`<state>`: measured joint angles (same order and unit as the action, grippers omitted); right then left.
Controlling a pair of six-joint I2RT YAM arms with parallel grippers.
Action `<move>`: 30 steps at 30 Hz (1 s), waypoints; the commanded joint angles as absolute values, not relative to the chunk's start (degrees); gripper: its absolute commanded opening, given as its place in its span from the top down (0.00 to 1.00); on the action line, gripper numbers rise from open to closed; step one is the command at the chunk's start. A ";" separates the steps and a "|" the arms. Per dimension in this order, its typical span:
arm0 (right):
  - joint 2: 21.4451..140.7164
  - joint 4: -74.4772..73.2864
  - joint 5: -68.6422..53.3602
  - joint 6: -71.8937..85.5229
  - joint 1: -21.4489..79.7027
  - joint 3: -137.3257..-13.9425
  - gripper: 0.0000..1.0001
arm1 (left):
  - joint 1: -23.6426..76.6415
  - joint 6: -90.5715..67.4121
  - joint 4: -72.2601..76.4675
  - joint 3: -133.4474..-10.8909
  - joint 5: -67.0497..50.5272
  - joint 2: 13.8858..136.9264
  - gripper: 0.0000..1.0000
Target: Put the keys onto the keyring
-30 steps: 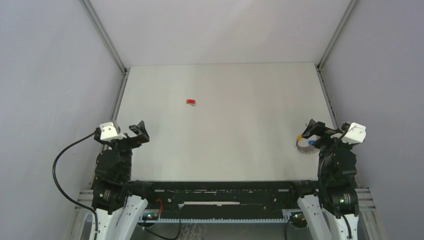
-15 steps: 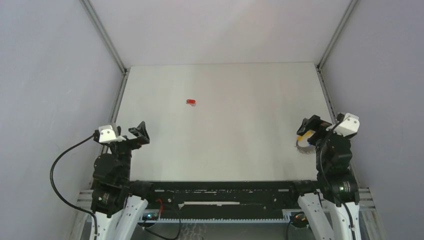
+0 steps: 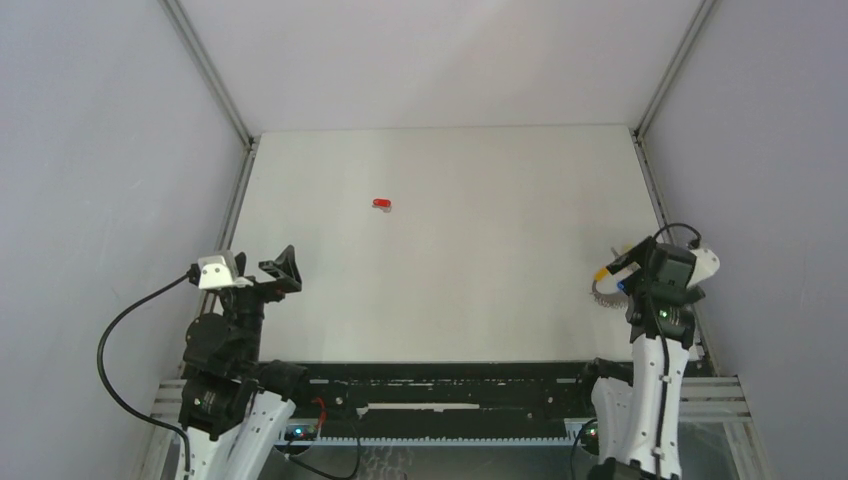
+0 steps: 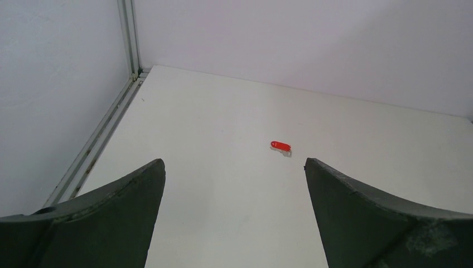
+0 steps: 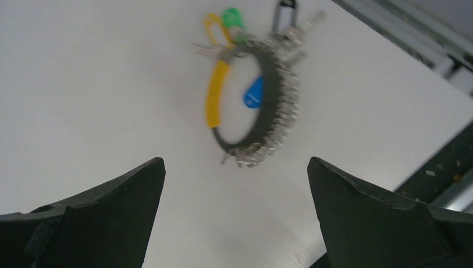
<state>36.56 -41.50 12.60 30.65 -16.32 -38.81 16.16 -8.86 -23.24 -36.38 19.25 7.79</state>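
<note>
**Red key [image 3: 382, 204] alone, others at the keyring [image 3: 600, 293]**

Top external: the red key lay toward the tabletop's [image 3: 450, 300] far side, well apart from the keyring near the right edge.

Left wrist: the left gripper [image 4: 233, 164] stood spread and empty, with the red key ahead.

Right wrist: the right gripper [image 5: 235, 162] gaped above the keyring. The yellow key [image 5: 217, 92], green key [image 5: 233, 17] and blue key [image 5: 254, 98] sat at it.
</note>
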 commanded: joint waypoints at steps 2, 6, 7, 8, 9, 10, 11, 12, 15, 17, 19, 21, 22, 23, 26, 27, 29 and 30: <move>38.54 -37.58 4.43 35.71 -27.77 -34.31 0.01 | 16.61 -7.99 -22.06 -35.68 18.88 6.95 0.00; 43.34 -35.55 8.08 40.21 -29.44 -33.46 0.02 | 16.86 -7.94 -22.06 -35.64 18.64 7.02 0.00; 44.85 -34.92 8.72 40.81 -29.93 -33.41 0.02 | 16.94 -7.95 -22.13 -35.61 18.62 7.11 0.00; 46.28 -34.10 8.58 41.24 -30.47 -33.40 0.03 | 16.96 -7.93 -22.15 -35.60 18.60 7.19 0.00; 47.93 -33.32 8.33 41.48 -31.13 -33.44 0.03 | 16.94 -7.90 -22.19 -35.64 18.69 7.25 0.00; 49.54 -32.38 8.58 41.57 -31.57 -33.28 0.03 | 16.94 -7.91 -22.23 -35.60 18.86 7.38 0.00; 51.07 -31.23 8.97 41.36 -31.80 -33.19 0.03 | 16.96 -7.91 -22.30 -35.60 19.12 7.45 0.00; 53.00 -30.42 9.54 41.19 -32.12 -33.08 0.03 | 16.95 -7.80 -22.32 -35.60 19.42 7.50 0.00; 59.14 -27.51 8.31 40.19 -33.26 -32.97 0.04 | 16.96 -7.82 -22.31 -35.60 19.83 7.92 0.00; 63.29 -25.25 6.71 39.97 -33.84 -33.13 0.07 | 16.96 -7.74 -22.32 -35.60 19.86 8.43 0.00; 67.01 -23.96 7.12 39.61 -33.84 -33.61 0.08 | 16.96 -7.73 -22.32 -35.60 19.86 9.04 0.00; 70.51 -23.07 7.30 39.20 -33.71 -34.72 0.10 | 16.96 -7.72 -22.32 -35.60 19.93 9.59 0.00; 72.78 -22.70 6.78 38.77 -33.56 -35.33 0.11 | 16.92 -7.66 -22.31 -35.55 19.95 9.86 0.00; 74.26 -22.44 6.44 38.54 -33.33 -36.01 0.12 | 16.96 -7.65 -22.28 -35.51 20.05 10.11 0.00; 77.43 -22.26 6.87 37.92 -31.29 -37.54 0.14 | 16.88 -7.56 -22.32 -35.57 20.43 10.72 0.00; 78.19 -22.32 7.29 37.74 -30.46 -37.94 0.15 | 16.83 -7.48 -22.32 -35.59 20.47 10.92 0.00; 79.81 -22.83 8.06 37.46 -29.17 -38.87 0.16 | 16.87 -7.43 -22.30 -35.60 20.56 11.27 0.00; 80.68 -23.07 8.26 37.21 -28.76 -39.26 0.16 | 16.78 -7.44 -22.32 -35.67 20.57 11.45 0.00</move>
<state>77.78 -23.97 7.60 38.35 -30.81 -37.36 16.75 -8.78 -23.33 -36.32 19.79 10.33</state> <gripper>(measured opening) 0.849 0.996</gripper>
